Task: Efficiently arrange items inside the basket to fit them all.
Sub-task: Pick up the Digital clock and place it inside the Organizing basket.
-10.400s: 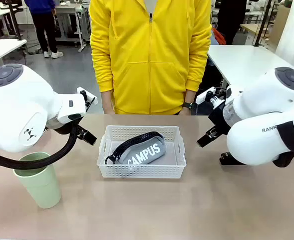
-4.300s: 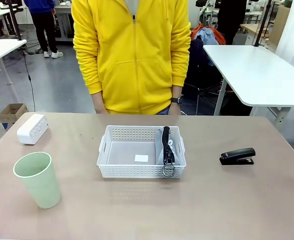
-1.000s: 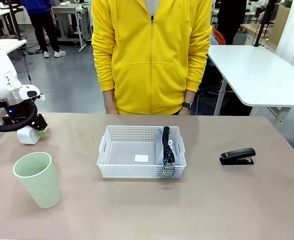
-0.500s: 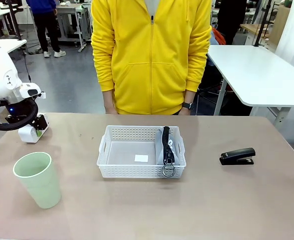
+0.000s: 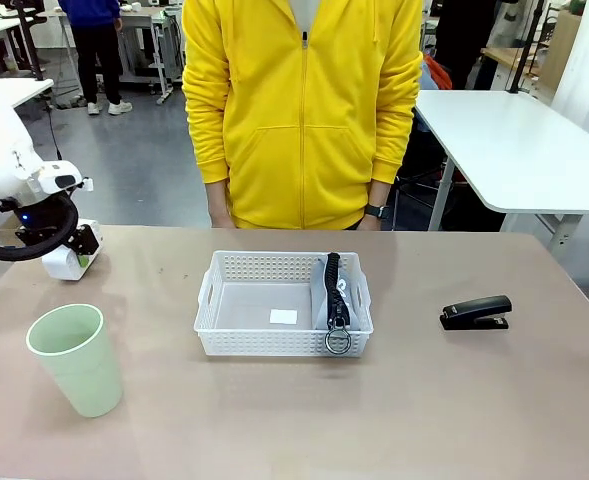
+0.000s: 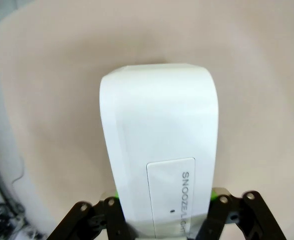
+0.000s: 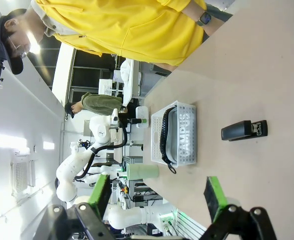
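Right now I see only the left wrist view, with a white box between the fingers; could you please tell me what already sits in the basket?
Observer: The grey pouch stands on edge along the right wall of the basket.
Operator: Thank you; where is the cup?
Observer: The green cup stands upright on the table, left of the basket and nearer the robot.
Operator: And the stapler?
Observer: The black stapler lies on the table right of the basket, apart from it.
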